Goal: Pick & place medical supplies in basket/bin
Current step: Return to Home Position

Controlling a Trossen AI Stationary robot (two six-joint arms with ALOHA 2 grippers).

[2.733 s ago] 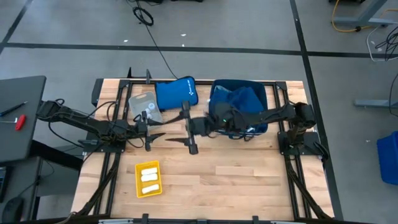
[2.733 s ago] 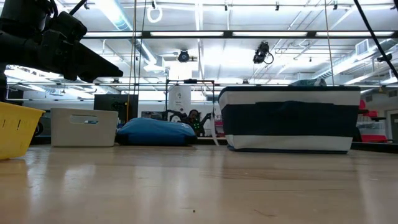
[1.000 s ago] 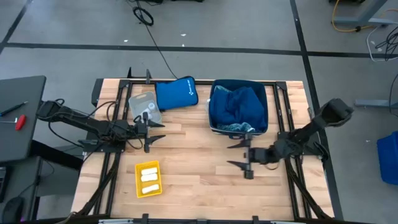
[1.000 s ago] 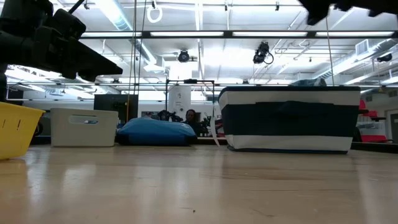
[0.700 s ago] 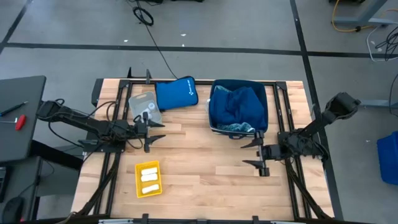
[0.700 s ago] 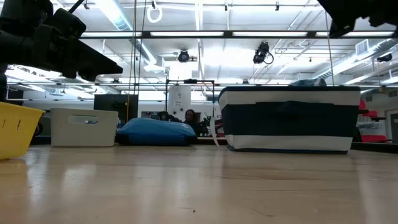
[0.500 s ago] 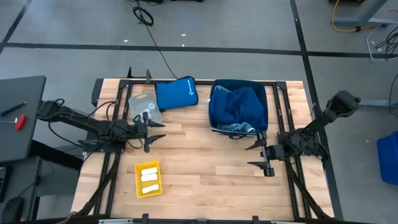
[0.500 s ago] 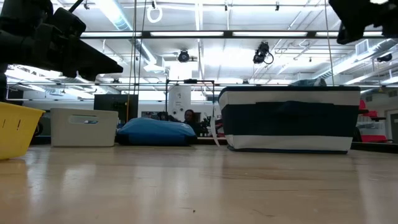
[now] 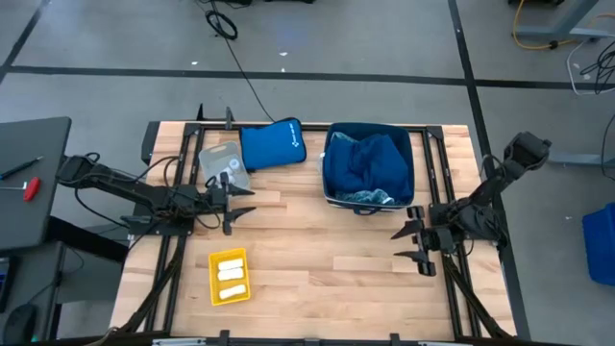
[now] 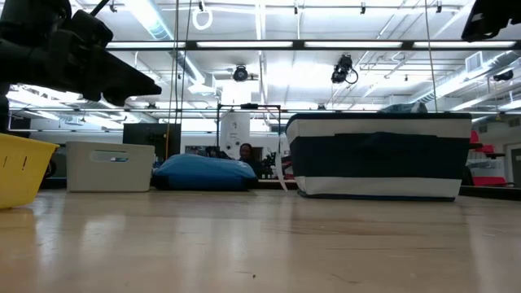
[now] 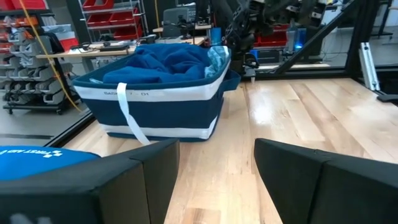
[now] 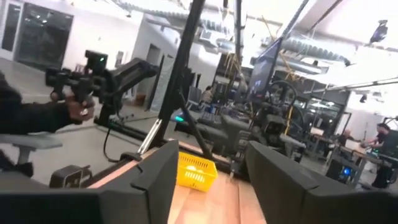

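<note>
Right of centre in the high view, the right gripper (image 9: 397,244) is hanging with its fingers spread, holding nothing. The left gripper (image 9: 246,203), likewise spread, is waiting at centre left. The navy garment (image 9: 363,159) and the light-blue patterned garment (image 9: 365,196) are lying in the blue basket (image 10: 378,155) at upper centre. White rolls (image 9: 231,274) are sitting in the yellow tray (image 9: 213,279) at lower left.

The bench (image 9: 317,279) is pale honey wood in narrow planks. A yellow tray (image 9: 214,279) holds white rolls (image 9: 231,273). The padded pouch (image 9: 272,144) is royal blue with a white logo. The basket (image 10: 378,155) is navy with white bands. In it lie a plain deep-blue garment (image 9: 365,159) and a light-blue patterned garment (image 9: 360,196). The bin (image 10: 110,166) is pale grey. The left tool (image 9: 245,203) and right tool (image 9: 396,245) are black.
</note>
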